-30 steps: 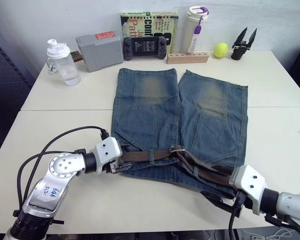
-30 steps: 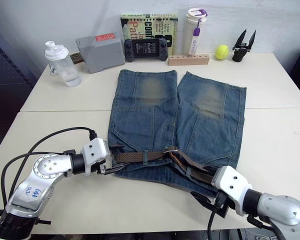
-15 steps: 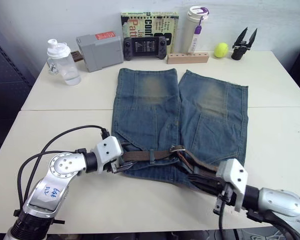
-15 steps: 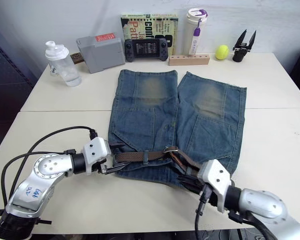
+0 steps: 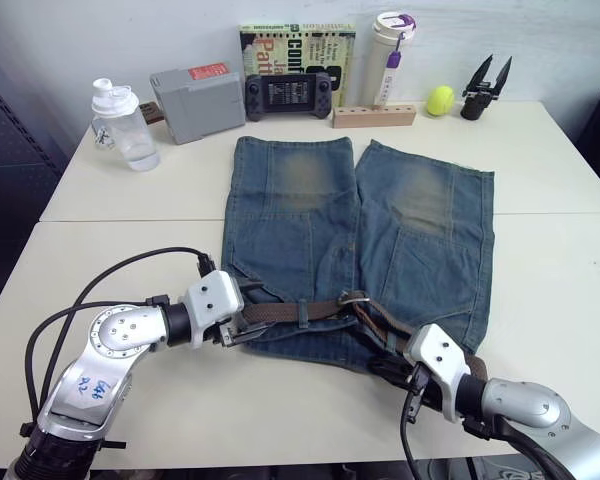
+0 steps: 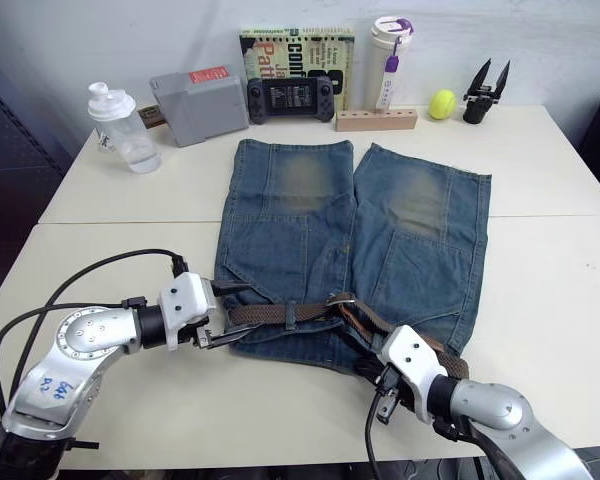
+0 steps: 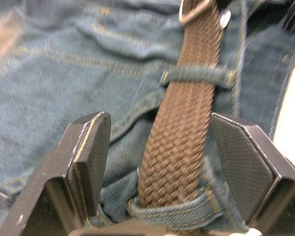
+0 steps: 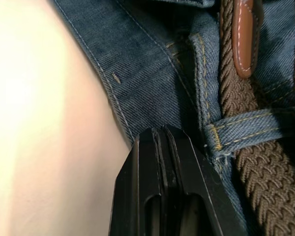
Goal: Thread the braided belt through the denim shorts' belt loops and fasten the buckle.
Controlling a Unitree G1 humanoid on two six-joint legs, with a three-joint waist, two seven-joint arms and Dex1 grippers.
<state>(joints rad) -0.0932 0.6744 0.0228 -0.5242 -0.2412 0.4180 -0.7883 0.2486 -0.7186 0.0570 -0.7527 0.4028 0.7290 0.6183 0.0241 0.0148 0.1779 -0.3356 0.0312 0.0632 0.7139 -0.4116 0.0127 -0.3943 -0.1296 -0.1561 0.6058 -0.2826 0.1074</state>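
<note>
- Left gripper (image 7: 160,147) is held wide apart at the shorts' (image 5: 360,230) left waist corner, its fingers (image 7: 88,157) set either side of the belt (image 7: 179,147) without touching it.
- Right gripper (image 8: 162,142) is pressed together with nothing between its fingers — its tip lies on the waistband edge, just beside a belt loop (image 8: 241,128).
- Shorts are spread flat on the white table (image 5: 130,200), waist toward the robot, legs pointing away.
- Belt is seen threaded along the waistband under several loops; the buckle (image 5: 354,298) sits near the middle of the waist.
- Leather belt tip (image 8: 243,37) lies beyond that loop, on the denim — unfastened.
</note>
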